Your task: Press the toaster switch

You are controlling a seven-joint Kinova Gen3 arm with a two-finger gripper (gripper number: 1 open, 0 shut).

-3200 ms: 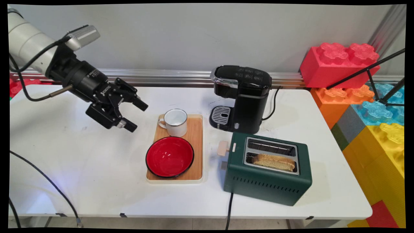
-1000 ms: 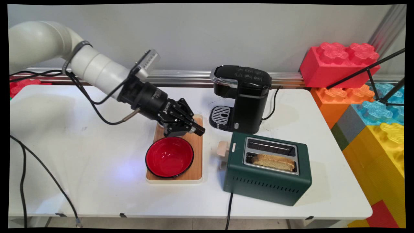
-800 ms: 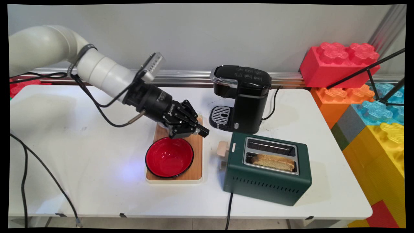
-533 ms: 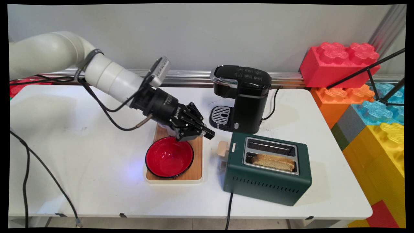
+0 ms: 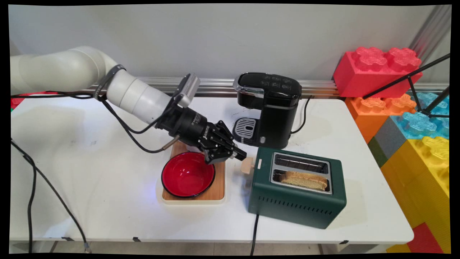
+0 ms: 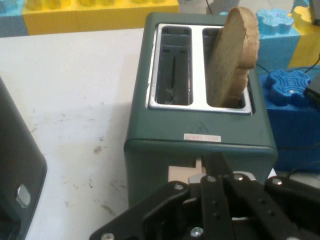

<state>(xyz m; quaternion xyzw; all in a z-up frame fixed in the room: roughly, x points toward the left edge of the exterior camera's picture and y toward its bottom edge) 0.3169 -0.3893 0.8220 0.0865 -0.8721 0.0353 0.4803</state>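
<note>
A white table (image 5: 90, 187) stands against a plain grey wall (image 5: 215, 36) with an aluminium rail (image 5: 212, 86) along its base, and oversized red, orange, blue and yellow toy bricks (image 5: 413, 118) are stacked at the right.

The toaster (image 5: 297, 187) is showing dark green with a beige lever (image 5: 247, 166); the bowl (image 5: 188, 174) is showing red, the coffee maker (image 5: 267, 108) black, the gripper (image 5: 240, 156) black, the table (image 5: 90, 180) white.

- arm (image 5: 72, 70): white rounded links, glossy
- gripper (image 5: 240, 155): black two-finger linkage, white lettering on its black wrist, silver screws visible in hand view
- black cables (image 5: 122, 126) loop off the wrist
- grey ribbed camera module (image 5: 187, 89) on top
</note>
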